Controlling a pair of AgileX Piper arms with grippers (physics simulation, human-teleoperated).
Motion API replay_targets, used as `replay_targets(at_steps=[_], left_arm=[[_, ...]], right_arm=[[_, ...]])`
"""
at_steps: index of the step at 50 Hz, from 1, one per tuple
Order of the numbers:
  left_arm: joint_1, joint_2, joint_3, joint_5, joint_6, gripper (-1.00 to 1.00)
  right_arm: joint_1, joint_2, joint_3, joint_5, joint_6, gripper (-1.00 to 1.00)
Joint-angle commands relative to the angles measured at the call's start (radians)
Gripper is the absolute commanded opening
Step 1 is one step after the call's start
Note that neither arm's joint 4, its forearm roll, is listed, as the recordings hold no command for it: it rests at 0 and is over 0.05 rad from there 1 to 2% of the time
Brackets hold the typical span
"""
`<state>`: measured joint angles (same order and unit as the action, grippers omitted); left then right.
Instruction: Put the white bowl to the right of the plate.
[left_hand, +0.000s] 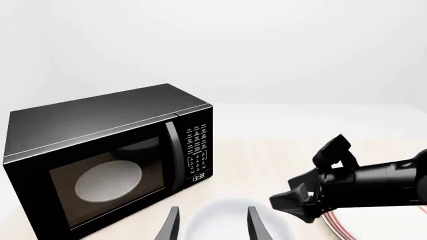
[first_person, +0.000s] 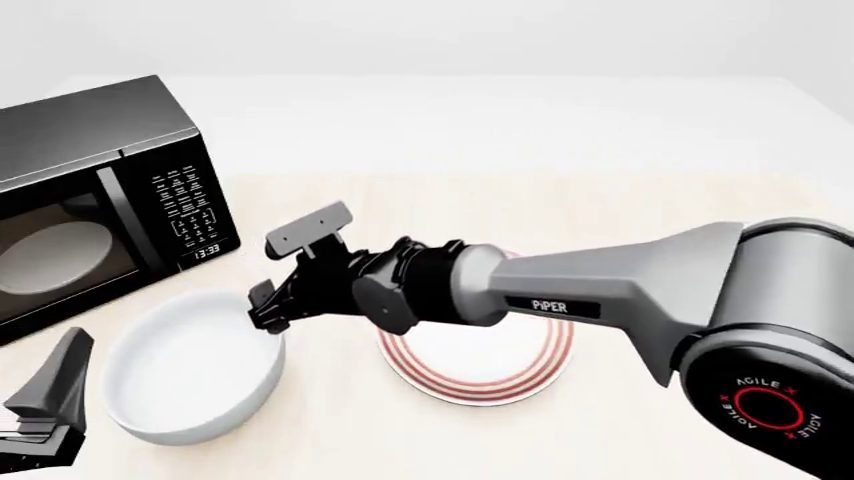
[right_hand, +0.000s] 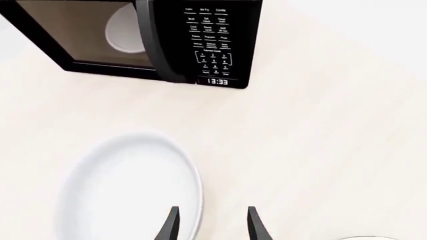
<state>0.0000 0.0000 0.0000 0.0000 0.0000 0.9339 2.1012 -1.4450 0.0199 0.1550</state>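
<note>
Straddling the near-plate rim of the white bowl (first_person: 194, 365) is the right tool (first_person: 294, 272), its two fingers apart, one over the bowl's inside and one outside the wall in the right wrist view; whether they touch the rim cannot be told; nothing is clamped yet.

Bowl: plain, glossy, deep, thick-walled; sits upright on the table (first_person: 441, 200), to the left of the plate (first_person: 475, 362) and just beside it, in front of the microwave (first_person: 94, 190).

Plate: flat, red-ringed, partly covered by the right arm.

Left tool (left_hand: 211, 224): fingers apart, empty, held off to the left of the bowl.

Judgement: the right arm holds the better station; the bowl must cross the plate to its opposite side.
</note>
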Motion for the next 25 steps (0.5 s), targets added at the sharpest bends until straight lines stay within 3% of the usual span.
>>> replay_targets(at_steps=[1, 25], left_arm=[[0.000, 0.000, 0.000, 0.000, 0.000, 1.00], [0.000, 0.000, 0.000, 0.000, 0.000, 1.00]], right_arm=[[-0.001, 0.025, -0.013, 0.001, 0.008, 1.00], [0.007, 0.073, -0.042, -0.010, 0.035, 1.00]])
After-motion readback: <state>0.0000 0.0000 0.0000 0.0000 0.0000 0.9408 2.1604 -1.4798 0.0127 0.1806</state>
